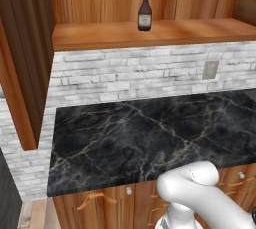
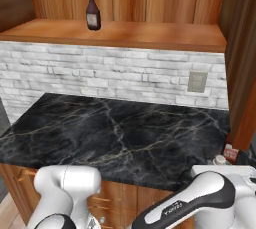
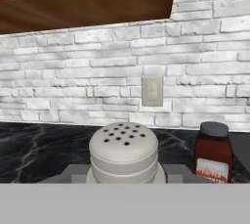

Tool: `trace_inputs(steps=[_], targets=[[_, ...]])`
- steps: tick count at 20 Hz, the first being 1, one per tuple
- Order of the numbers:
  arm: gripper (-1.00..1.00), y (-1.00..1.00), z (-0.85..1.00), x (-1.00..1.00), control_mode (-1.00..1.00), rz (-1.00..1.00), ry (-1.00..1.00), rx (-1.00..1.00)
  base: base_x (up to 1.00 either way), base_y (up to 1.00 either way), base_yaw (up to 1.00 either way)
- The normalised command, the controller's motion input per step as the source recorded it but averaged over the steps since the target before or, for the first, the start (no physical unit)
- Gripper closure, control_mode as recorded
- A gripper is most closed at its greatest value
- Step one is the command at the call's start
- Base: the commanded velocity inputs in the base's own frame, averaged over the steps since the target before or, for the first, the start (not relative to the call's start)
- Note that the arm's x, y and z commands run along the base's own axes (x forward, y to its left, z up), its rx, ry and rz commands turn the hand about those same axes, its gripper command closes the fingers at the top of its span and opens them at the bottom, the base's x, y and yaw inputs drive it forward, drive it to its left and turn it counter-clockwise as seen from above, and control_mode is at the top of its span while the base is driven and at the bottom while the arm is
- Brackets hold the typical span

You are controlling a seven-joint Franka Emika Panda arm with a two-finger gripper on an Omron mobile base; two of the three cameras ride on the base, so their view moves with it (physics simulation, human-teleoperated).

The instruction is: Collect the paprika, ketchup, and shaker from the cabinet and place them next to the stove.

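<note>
Pale shaker (image 3: pixel 123 153), holed domed top, gripped by end effector; paprika (image 3: pixel 213 152) beside.

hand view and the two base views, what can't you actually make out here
- Paprika, hand view: label print too small to read, foot cut off.
- Paprika, right base view: mostly hidden behind the arm at the right edge.
- Ketchup, left base view: label too small to read.
</note>
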Motion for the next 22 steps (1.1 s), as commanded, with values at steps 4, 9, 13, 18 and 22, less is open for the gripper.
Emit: trace_inputs(steps=[4, 9, 13, 18, 22], targets=[[1.0, -0.09, -0.38, 0.1, -1.0, 0.0, 0.0, -0.02, 0.0, 0.0, 0.0], [1.0, -0.08, -0.21, 0.18, -1.0, 0.0, 0.0, 0.0, 0.0, 0.0, 0.0], [1.0, -0.08, -0.14, 0.17, -1.0, 0.0, 0.0, 0.0, 0.0, 0.0, 0.0], [1.0, -0.08, -0.19, 0.11, -1.0, -0.03, 0.0, 0.0, 0.0, 0.0, 0.0], [1.0, -0.08, -0.19, 0.14, -1.0, -0.06, 0.0, 0.0, 0.0, 0.0, 0.0]])
